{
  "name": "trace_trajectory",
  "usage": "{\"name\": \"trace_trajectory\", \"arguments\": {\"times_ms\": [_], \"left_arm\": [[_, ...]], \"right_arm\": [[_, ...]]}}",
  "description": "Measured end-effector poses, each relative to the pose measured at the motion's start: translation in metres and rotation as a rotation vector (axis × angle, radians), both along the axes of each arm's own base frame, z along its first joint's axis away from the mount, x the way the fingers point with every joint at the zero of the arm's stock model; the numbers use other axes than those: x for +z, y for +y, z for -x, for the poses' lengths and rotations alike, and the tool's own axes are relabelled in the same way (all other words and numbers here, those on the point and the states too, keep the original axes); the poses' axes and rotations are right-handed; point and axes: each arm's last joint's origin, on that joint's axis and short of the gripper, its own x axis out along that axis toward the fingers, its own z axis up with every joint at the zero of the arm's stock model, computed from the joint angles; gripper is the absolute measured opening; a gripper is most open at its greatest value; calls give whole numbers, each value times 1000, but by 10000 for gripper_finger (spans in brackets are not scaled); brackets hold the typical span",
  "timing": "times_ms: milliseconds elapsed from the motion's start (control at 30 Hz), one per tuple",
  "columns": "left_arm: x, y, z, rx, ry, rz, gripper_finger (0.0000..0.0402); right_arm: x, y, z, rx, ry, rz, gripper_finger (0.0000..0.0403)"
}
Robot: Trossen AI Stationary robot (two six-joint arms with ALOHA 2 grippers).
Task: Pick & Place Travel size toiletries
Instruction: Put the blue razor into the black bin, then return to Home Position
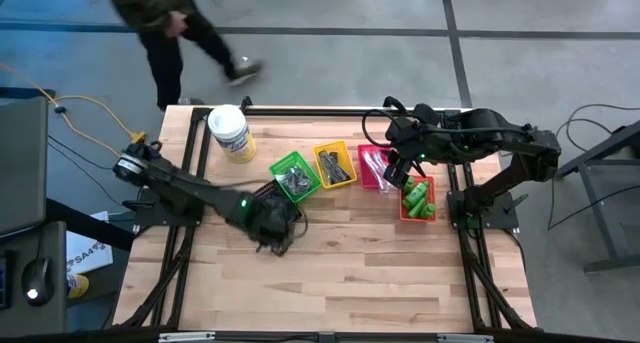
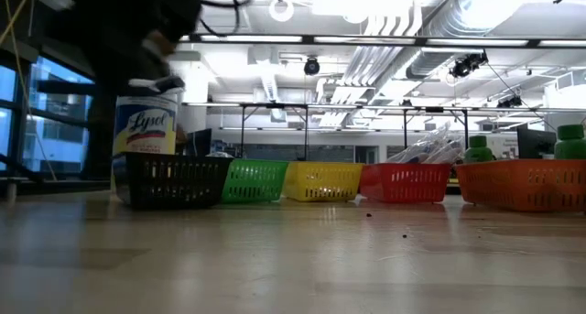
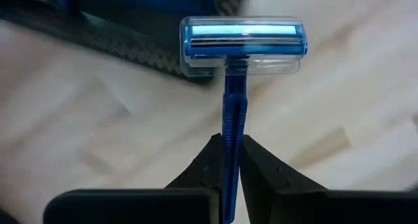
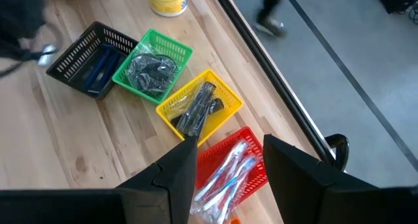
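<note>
My left gripper (image 3: 226, 145) is shut on a dark blue T-shaped razor (image 3: 238, 48) with a clear cap over its head. It hovers just on the near side of the black basket (image 1: 270, 196). My right gripper (image 4: 228, 155) is open and holds nothing. It hangs above the red basket (image 4: 228, 175) of slim clear-white packets, next to the orange basket (image 1: 418, 203) of green bottles (image 1: 417, 195). The green basket (image 1: 295, 176) holds clear-bagged dark pieces. The yellow basket (image 1: 335, 165) holds dark grey strips. My left gripper pinches the razor's thin blue handle (image 3: 230, 129) between its two fingers, which lie along the handle. The capped head (image 3: 243, 40) stands free beyond the fingertips and touches nothing in the wrist view.
Five small baskets stand in a row across the table's far half: black (image 2: 174, 179), green, yellow, red, orange (image 2: 522, 184). A white tub with a yellow label (image 1: 230, 133) stands at the far left. A person (image 1: 170, 28) walks beyond the far edge. Bare wood lies toward the near edge.
</note>
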Motion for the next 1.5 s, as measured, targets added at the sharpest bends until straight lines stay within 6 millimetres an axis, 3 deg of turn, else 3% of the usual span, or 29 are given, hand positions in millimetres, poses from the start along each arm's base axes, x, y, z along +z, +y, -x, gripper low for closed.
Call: {"name": "trace_trajectory", "arguments": {"times_ms": [67, 400, 567, 767, 1033, 1233, 1500], "left_arm": [[2, 16, -1, -49, 21, -33, 21], [2, 89, -14, -636, 20, -174, 20], [1, 103, -15, -968, 26, -221, 23], [-6, 107, -16, -1157, 82, -242, 52], [-20, 106, -24, -1257, 124, -242, 81], [-20, 106, -24, -1196, 132, -229, 115], [14, 107, -2, -989, 37, -267, 121]], "right_arm": [[0, 0, 0, 1, 0, 1, 166], [0, 0, 0, 4, -2, 4, 166], [0, 0, 0, 4, -3, 4, 166], [0, 0, -1, -3, -8, -2, 166], [1, 0, 0, -21, -20, -16, 166], [0, 0, 0, -25, -22, -20, 166], [1, 1, 4, -101, -55, -60, 166]]}}
